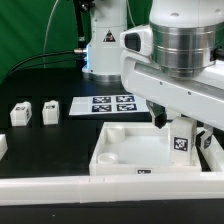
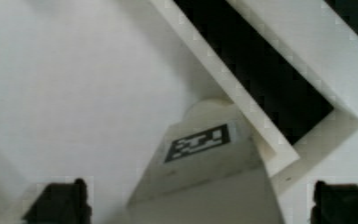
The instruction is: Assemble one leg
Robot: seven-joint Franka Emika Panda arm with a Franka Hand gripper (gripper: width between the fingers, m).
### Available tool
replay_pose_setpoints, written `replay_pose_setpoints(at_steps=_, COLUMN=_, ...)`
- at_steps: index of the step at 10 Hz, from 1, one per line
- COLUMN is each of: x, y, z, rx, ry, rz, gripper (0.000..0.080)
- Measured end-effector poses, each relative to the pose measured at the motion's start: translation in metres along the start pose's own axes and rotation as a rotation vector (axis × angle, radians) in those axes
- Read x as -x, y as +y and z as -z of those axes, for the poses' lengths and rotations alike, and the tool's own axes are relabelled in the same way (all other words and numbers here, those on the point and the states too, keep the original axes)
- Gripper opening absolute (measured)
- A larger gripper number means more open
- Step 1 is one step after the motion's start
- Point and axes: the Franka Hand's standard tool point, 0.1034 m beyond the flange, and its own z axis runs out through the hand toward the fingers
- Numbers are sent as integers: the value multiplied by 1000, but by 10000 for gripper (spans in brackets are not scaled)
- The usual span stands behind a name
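End effector [image 2: 208, 195] open around leg [image 1: 181, 139] over tray [image 1: 120, 150] corner | risk: leg tilts (loose grip), misses socket, jams

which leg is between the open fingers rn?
The upright leg at the tray's corner on the exterior view's right, under the gripper. The other two legs sit loose on the exterior view's left, untouched.
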Motion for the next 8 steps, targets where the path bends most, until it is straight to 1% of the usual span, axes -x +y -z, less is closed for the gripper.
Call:
replay_pose_setpoints(at_steps=1, x=0, y=0, z=0, rx=0, ry=0, rz=0, gripper=642)
replay_pose_setpoints(at_steps=2, x=0, y=0, z=0, rx=1, ry=0, rz=0, gripper=648)
replay_pose_setpoints(at_steps=8, x=0, y=0, z=-1, rx=2, ry=-1, rz=0, gripper=649)
